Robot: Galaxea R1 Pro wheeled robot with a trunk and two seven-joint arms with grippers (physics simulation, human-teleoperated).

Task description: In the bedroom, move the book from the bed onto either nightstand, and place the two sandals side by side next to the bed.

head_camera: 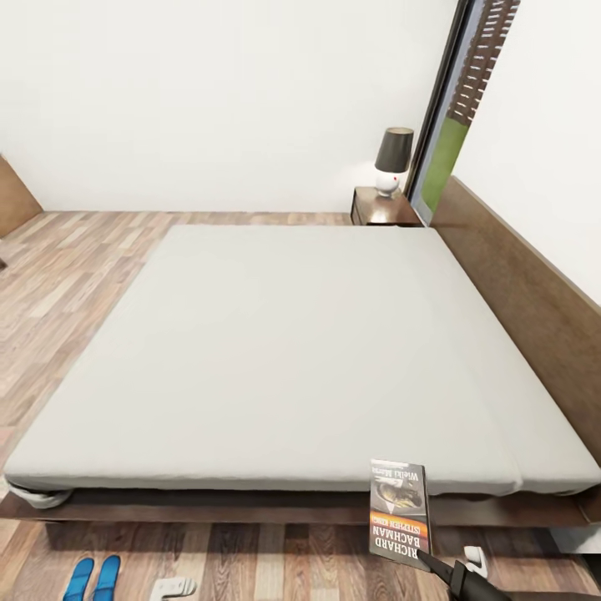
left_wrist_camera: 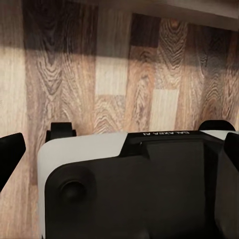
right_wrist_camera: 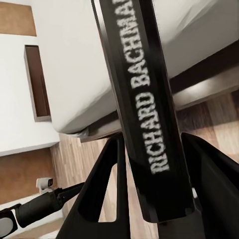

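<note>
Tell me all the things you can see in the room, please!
bed: one, light-grey mattress on a dark brown frame, middle of the room
headboard: one, dark brown, along the bed's right side
book: one, dark cover with white "Richard Bachman" lettering, held upright in front of the bed's near edge
sandals: two, bright blue, side by side on the floor by the bed's near left corner
nightstand: one, dark brown, by the bed's far corner
lamp: one, white base and dark shade, on the nightstand
window: one, black frame, behind the nightstand
floor: brown wood planks
right hand: one, black, fingers closed on the book's spine
left hand: one, over bare floor
</note>
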